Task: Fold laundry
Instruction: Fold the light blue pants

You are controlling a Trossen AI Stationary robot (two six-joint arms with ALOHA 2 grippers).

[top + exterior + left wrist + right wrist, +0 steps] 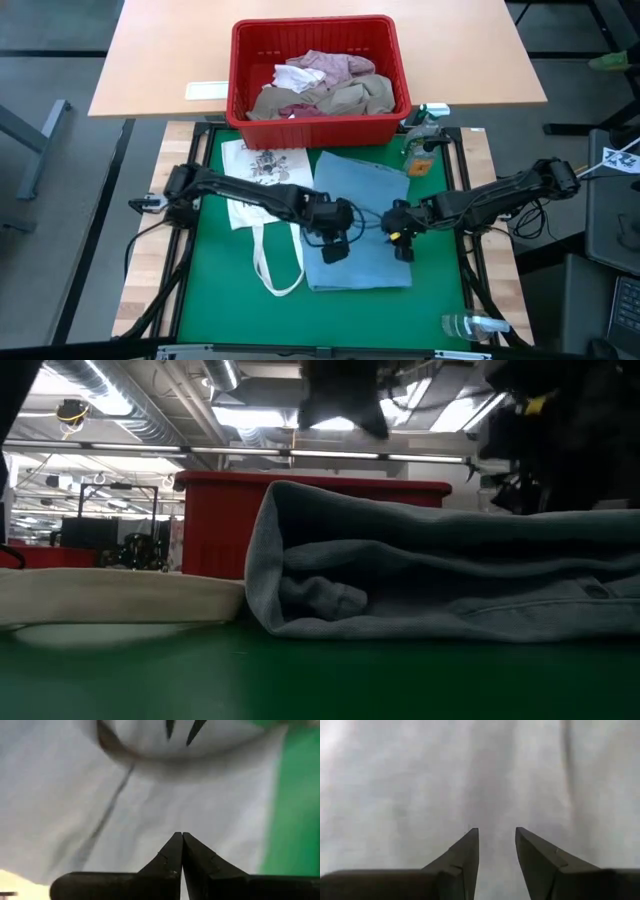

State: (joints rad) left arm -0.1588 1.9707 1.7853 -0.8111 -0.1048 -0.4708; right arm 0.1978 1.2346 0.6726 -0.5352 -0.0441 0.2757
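blue folded cloth [362,222]: lies flat in the middle of the green mat [210,270] | left gripper [334,243]: over the cloth's left edge, fingers pressed together, holds nothing | right gripper [402,240]: over the cloth's right edge, fingers apart, nothing between | red basket [243,62]: beyond the mat's far edge, more clothes [320,85] inside

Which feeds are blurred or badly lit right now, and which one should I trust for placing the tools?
High view: evenly lit and sharp; trust it for the blue garment, left tool and right tool. Low view: ceiling lights glare behind, arms are silhouettes, though the garment's fold reads clearly. Left wrist view: cloth smeared out of focus. Right wrist view: fabric soft, featureless.
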